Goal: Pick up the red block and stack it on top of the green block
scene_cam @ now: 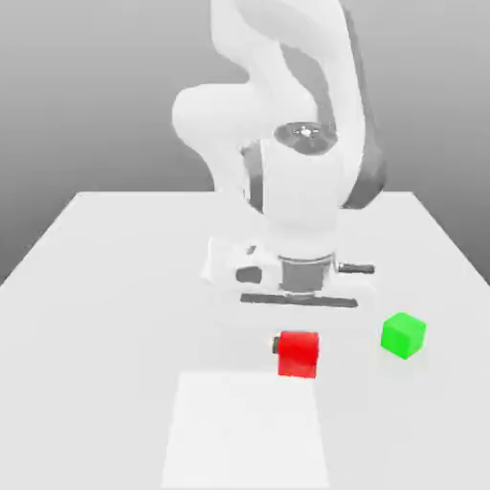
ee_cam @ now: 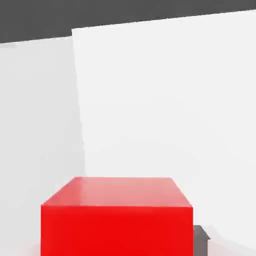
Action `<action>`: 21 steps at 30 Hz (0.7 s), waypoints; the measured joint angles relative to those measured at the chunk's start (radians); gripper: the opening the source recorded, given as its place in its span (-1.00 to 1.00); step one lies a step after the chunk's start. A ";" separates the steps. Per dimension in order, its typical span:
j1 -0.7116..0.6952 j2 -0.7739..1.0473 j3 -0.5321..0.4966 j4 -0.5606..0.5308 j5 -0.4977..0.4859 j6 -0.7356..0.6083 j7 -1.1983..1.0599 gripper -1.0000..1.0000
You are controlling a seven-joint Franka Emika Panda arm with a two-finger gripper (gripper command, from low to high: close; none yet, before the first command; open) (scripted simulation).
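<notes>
the end effector (scene_cam: 297, 346) has clenched on the red block (scene_cam: 299, 354), low over the table (scene_cam: 115, 287); i can't tell if it's lifted. the green block (scene_cam: 403, 335) sits bare, near on the exterior view's right. carrying and stacking remain. a paler square patch (scene_cam: 247, 431) lies nearby; nothing stands between the blocks.

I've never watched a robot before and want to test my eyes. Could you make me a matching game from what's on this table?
Things:
1. small matte red cube
2. small matte green cube
3. claw
4. paler rectangular patch on the white table

States:
A. alone, toward the exterior view's right
B. shut on a cube
C. lying flat, nearest the exterior camera
D. gripped beneath the arm

Pairs: 1-D, 2-A, 3-B, 4-C
</notes>
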 joint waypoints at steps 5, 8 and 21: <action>0.207 -0.090 0.117 -0.036 0.066 -0.051 -0.140 -1.00; 0.306 -0.126 0.179 -0.053 0.073 -0.070 -0.191 -1.00; 0.179 0.058 0.236 -0.041 -0.303 0.050 0.064 -1.00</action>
